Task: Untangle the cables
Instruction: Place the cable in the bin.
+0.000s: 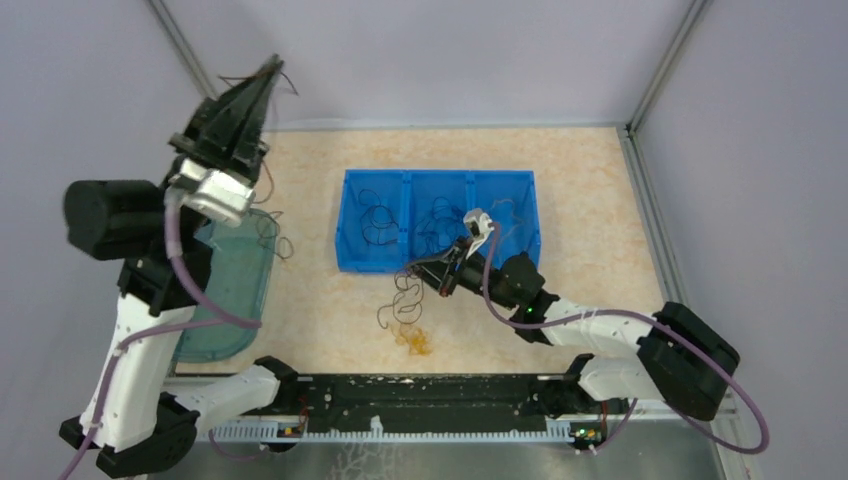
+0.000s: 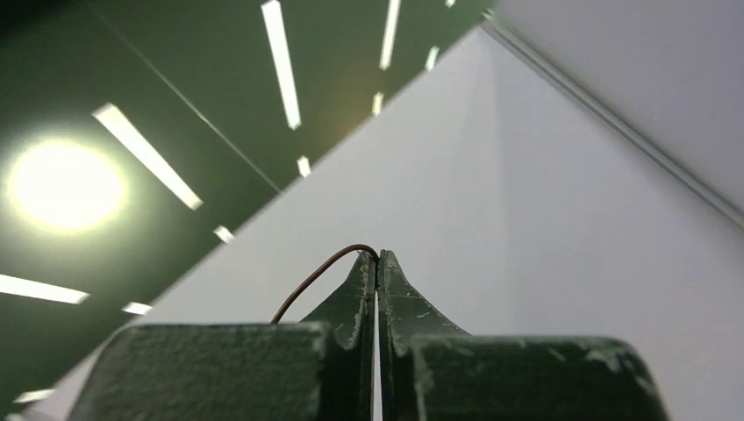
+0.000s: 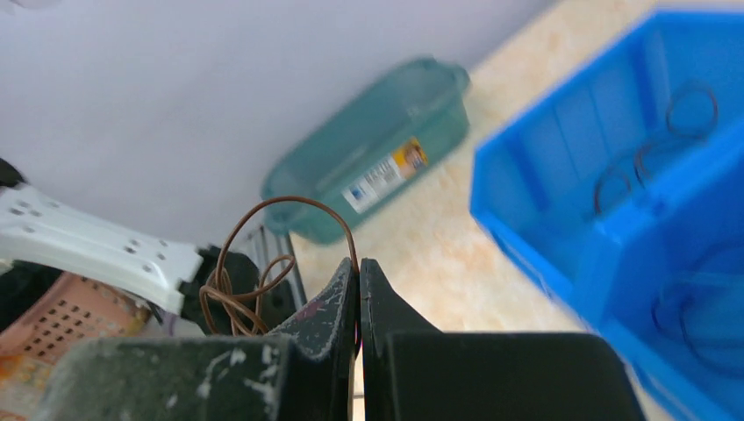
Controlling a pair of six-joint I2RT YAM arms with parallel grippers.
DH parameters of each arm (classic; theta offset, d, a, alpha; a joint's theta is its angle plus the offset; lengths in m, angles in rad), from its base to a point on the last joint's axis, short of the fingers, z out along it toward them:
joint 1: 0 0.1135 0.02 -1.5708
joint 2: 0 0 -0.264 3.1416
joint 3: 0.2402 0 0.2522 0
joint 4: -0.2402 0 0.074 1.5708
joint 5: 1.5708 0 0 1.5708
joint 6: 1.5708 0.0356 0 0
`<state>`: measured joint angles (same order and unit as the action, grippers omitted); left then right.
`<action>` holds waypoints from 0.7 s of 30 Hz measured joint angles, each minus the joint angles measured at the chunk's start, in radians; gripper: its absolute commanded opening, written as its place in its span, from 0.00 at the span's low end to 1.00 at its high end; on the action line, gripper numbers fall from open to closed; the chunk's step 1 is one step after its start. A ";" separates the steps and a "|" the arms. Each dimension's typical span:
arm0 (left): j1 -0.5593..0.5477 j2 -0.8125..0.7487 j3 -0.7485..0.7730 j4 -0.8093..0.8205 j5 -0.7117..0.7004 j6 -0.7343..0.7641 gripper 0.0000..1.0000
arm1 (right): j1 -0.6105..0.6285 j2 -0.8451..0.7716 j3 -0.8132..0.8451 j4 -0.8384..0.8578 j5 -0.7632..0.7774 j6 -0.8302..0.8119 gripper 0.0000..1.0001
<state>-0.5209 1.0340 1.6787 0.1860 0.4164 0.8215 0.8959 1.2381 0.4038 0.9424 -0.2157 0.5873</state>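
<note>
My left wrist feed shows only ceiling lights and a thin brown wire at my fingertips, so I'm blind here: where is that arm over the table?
Observer: The left gripper, pinching its thin brown wire, is raised high over the left side of the table.
Operator: And the other arm?
Observer: The right gripper is shut on a curly brown wire, by the near wall of the blue three-compartment plastic bin.
Operator: Anything in it?
Observer: Dark wire loops lie in its compartments.

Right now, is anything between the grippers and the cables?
Nothing visible. The left gripper is already shut on a brown wire, raised high. The right gripper is shut on a brown loop in front of the bin.
</note>
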 measured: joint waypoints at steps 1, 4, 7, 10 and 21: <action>0.000 -0.006 -0.037 -0.013 -0.001 -0.024 0.00 | 0.000 -0.024 0.019 -0.004 -0.002 0.000 0.00; 0.000 -0.005 -0.153 -0.044 -0.023 -0.095 0.00 | -0.001 -0.093 0.053 0.008 -0.006 0.014 0.00; 0.000 0.014 -0.282 -0.065 -0.051 -0.151 0.00 | -0.002 -0.138 0.057 0.046 -0.018 0.035 0.00; 0.007 0.050 -0.398 -0.078 -0.072 -0.201 0.00 | -0.002 -0.145 0.061 0.083 -0.037 0.063 0.00; 0.110 0.144 -0.560 -0.021 -0.065 -0.332 0.00 | -0.031 -0.142 0.119 0.203 -0.072 0.114 0.00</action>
<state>-0.4110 1.1778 1.1183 0.1654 0.3515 0.4896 0.8650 1.0958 0.5228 1.1450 -0.2874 0.7013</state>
